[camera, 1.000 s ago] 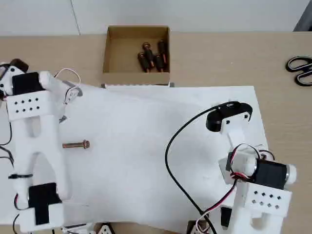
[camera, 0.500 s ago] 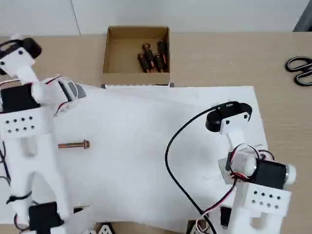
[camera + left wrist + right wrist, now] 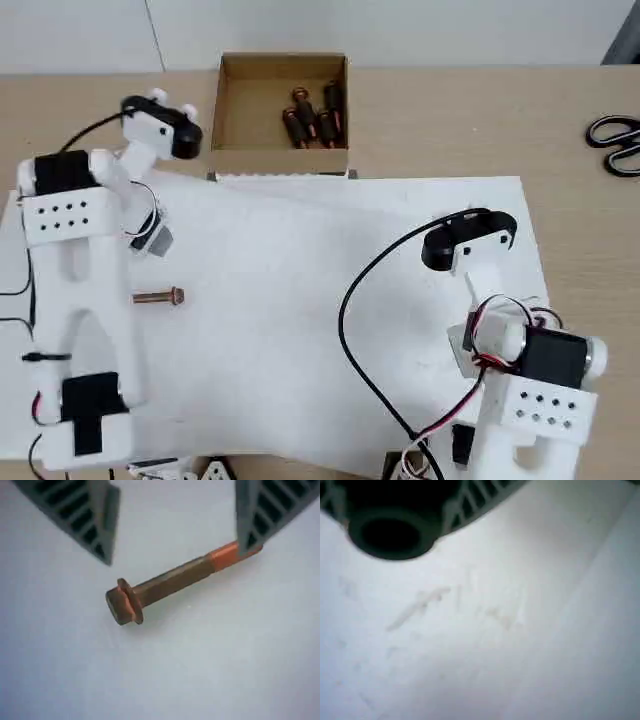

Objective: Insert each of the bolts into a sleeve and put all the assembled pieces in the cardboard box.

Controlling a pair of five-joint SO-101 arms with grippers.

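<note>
- The left arm has swung back in from the far left edge, and its end effector (image 3: 177, 555) now hangs directly over the lone bolt (image 3: 158, 296). I judge a pickup is being lined up.
- The bolt has hardly shifted. It lies flat on the white sheet (image 3: 300, 300), below the cardboard box (image 3: 232, 110), which already holds assembled pieces (image 3: 315, 115).
- The left end effector's jaws stand wide apart and hold nothing. One fingertip (image 3: 250, 540) sits at the bolt's orange threaded end.
- The right end effector (image 3: 468, 238) has not moved; whether it is apart or together, I cannot tell.

A dark, hollow round tube end (image 3: 390, 534) hangs close over a white, faintly scuffed sheet (image 3: 490, 645).
</note>
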